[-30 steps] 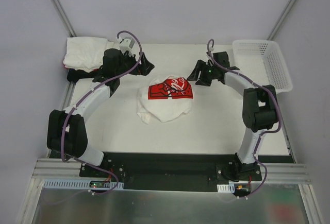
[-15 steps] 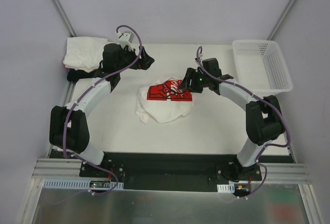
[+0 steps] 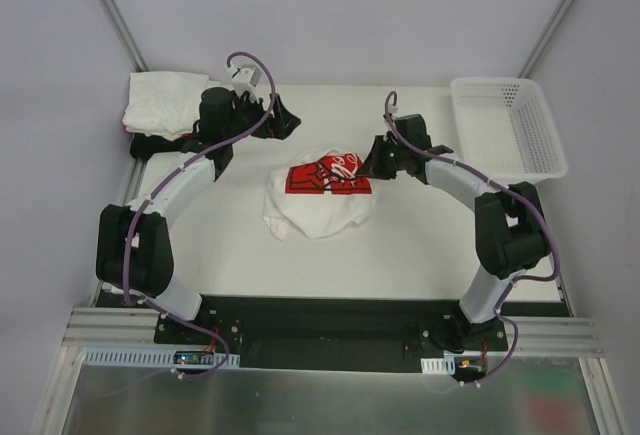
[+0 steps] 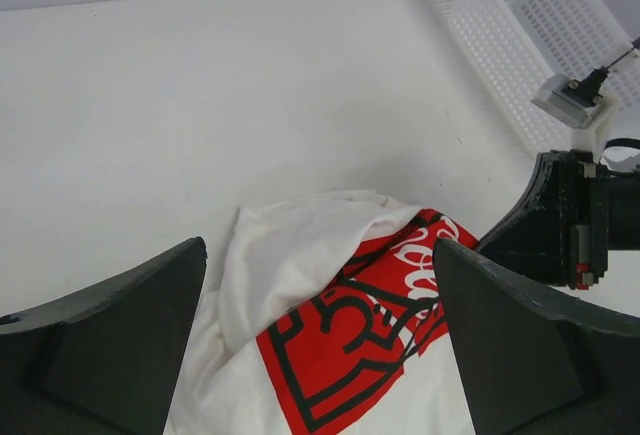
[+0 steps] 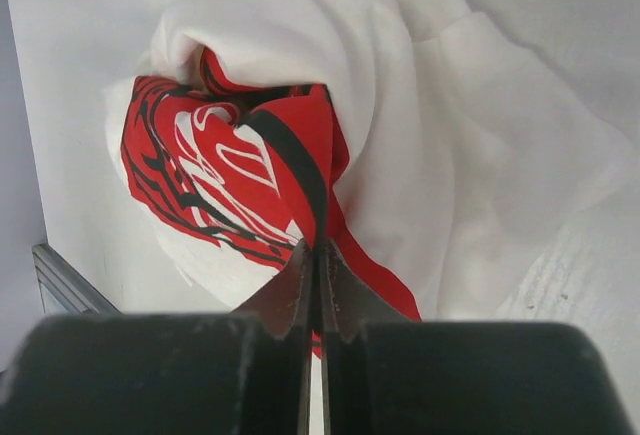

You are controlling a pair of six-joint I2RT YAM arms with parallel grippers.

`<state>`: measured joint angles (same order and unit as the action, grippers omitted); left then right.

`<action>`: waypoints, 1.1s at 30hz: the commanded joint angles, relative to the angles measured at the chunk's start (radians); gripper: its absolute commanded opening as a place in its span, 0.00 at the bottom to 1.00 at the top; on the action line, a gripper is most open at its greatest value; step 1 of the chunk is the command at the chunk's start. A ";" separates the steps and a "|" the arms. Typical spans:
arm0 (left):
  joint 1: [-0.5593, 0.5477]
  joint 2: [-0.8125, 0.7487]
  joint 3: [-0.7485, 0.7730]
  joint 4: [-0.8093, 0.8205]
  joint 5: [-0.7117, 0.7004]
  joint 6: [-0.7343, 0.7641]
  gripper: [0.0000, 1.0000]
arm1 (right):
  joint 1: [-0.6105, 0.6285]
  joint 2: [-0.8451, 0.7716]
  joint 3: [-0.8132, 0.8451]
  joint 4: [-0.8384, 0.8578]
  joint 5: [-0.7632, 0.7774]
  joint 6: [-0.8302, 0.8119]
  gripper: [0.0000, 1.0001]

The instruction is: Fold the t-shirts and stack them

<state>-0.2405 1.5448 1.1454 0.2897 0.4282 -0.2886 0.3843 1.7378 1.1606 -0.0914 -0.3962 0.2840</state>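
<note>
currently, the crumpled t-shirt (image 3: pixel 318 200) is lying on the surface (image 3: pixel 420 245), well left of the basket (image 3: pixel 508 127); the right jaws are clenching its red printed fold, likely to spread it; the left jaws are gaping, holding nothing.

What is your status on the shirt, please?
Right gripper shut on printed shirt, red edge. Left gripper open, empty. Stacked shirts far left. Nothing in the way.

Robot lab: alu rail (image 3: pixel 100 333), white walls (image 3: pixel 330 15), test table (image 3: pixel 400 245).
</note>
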 commanded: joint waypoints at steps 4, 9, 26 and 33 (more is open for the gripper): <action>0.009 0.026 -0.021 0.077 0.081 -0.037 0.94 | -0.050 0.083 0.229 -0.060 0.056 -0.014 0.01; 0.009 0.032 -0.026 0.080 0.083 -0.035 0.94 | -0.058 0.234 0.509 -0.181 0.092 -0.064 0.01; 0.009 0.011 -0.046 0.072 0.043 -0.014 0.94 | 0.102 0.350 0.907 -0.435 -0.036 -0.183 0.02; 0.010 -0.002 -0.052 0.071 0.020 0.002 0.94 | 0.189 0.114 0.540 -0.325 -0.116 -0.244 0.04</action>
<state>-0.2405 1.5818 1.0996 0.3180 0.4763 -0.3035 0.5468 2.0605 1.8614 -0.4923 -0.4179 0.0830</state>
